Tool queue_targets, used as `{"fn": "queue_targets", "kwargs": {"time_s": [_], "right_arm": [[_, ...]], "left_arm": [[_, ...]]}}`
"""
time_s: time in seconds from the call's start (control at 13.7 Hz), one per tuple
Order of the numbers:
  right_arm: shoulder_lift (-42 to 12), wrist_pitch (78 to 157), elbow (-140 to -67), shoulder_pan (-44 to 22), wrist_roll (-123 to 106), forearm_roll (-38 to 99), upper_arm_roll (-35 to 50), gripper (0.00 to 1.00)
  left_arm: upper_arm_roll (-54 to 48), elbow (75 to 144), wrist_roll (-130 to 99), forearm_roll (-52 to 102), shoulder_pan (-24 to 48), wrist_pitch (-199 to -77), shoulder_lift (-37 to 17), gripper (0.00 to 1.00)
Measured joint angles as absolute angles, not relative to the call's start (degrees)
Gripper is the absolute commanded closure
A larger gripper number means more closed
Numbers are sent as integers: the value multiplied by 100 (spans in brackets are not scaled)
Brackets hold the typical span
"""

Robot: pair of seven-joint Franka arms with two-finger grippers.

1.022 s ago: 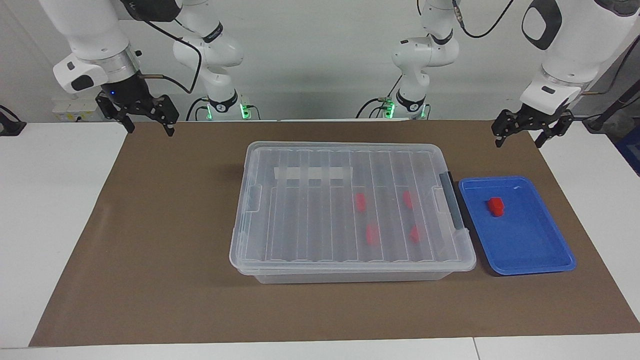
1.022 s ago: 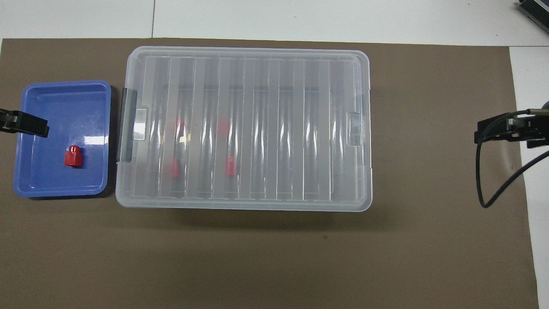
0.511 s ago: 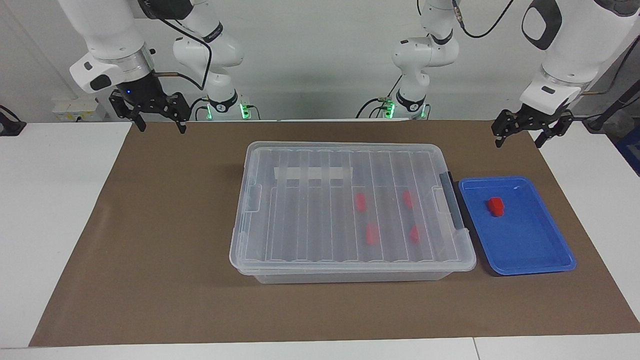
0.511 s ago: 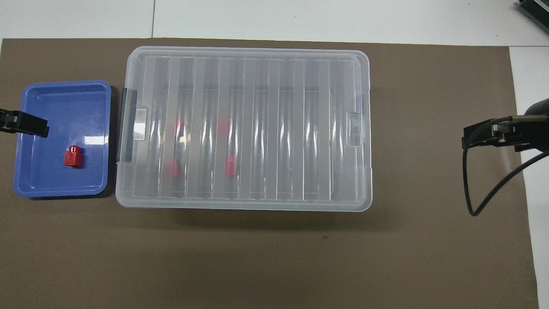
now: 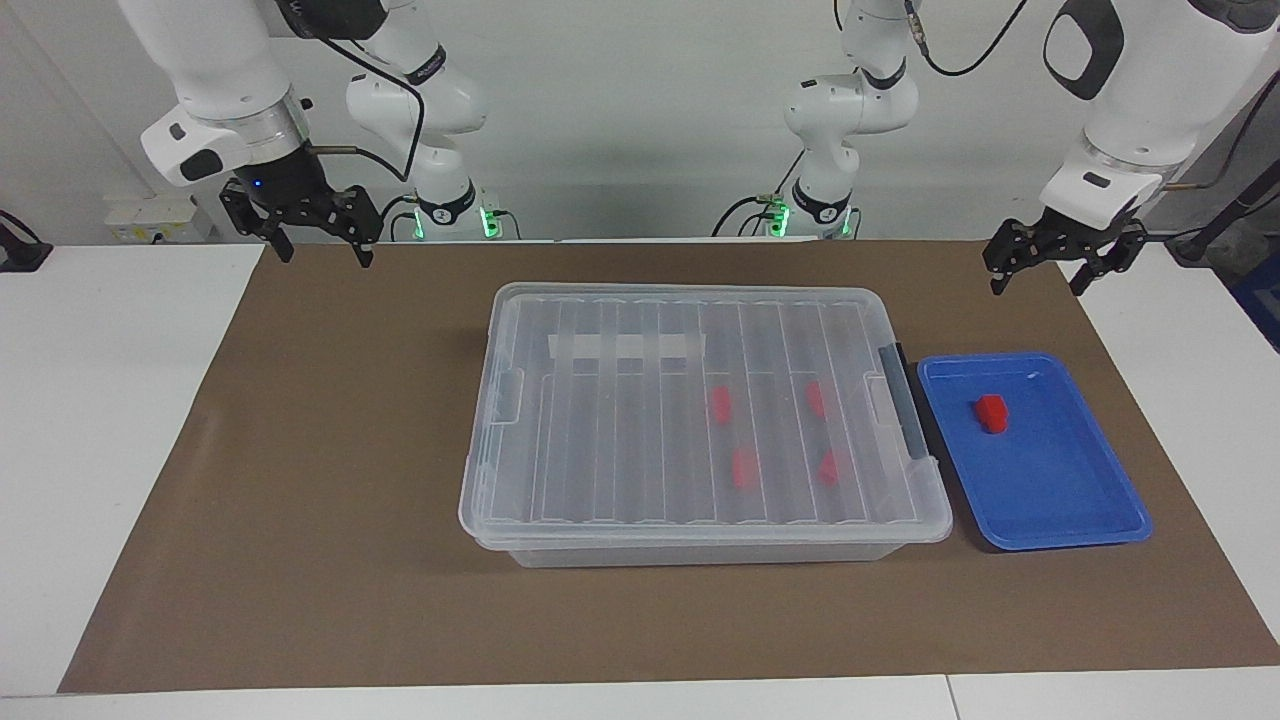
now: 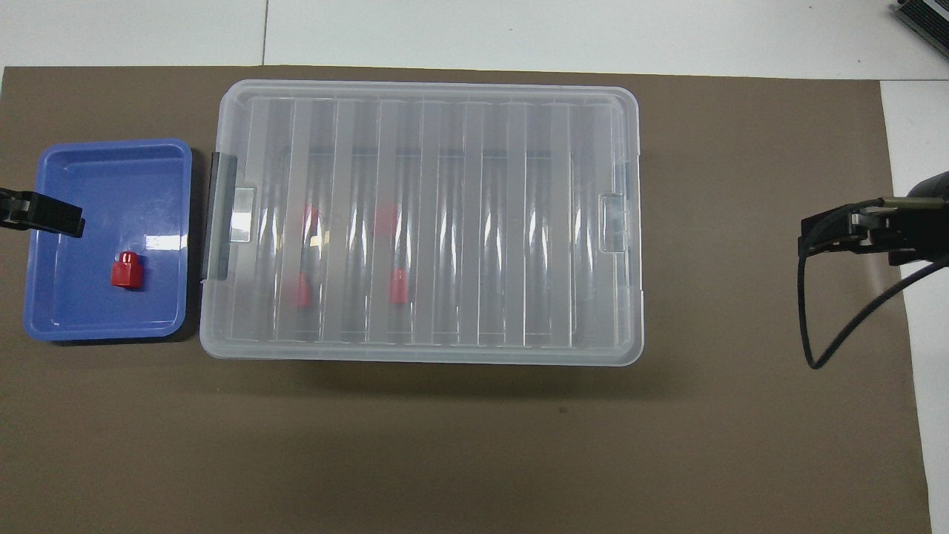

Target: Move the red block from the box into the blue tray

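So here's the setup: a big clear box (image 5: 700, 420) sits in the middle of a brown mat (image 5: 300, 500) on the white table (image 5: 100, 400), with its ribbed lid (image 6: 430, 215) on. Through the lid you can make out four red blocks (image 5: 745, 467) inside, all grouped in the half toward the left arm's end of the table. They look a bit washed out through the plastic. There's a pale patch showing (image 5: 627, 346) on the lid in the facing view, on the side nearer the robots, and a black handle (image 5: 903, 410) on the box end that faces the tray.

The blue tray (image 5: 1060, 500) sits just beside that end of the box, toward the left arm's end of the table. One red block (image 5: 992, 412) is already in it, lying on the tray floor in the part nearer the robots and closer to the box than to the outer rim.

Neither arm is doing anything with the stuff. The left claw (image 5: 1036, 272) hangs in the air up above the tray, jaws spread and holding nothing. The right claw (image 5: 320, 250) is over the mat at the right arm's end, also spread wide and empty, well apart from the box. A black cable (image 6: 838, 326) loops off the right arm's wrist in the overhead view.
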State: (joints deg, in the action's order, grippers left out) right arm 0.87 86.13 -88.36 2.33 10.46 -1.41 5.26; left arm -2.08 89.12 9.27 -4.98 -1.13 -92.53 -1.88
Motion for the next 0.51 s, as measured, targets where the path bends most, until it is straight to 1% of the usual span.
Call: {"fn": "queue_targets", "kwargs": {"time_s": [0.51], "right_arm": [[97, 8613, -8873, 233, 1146, -141, 526, 0]], "left_arm": [[-211, 9009, 927, -492, -113, -9206, -168, 0]]}}
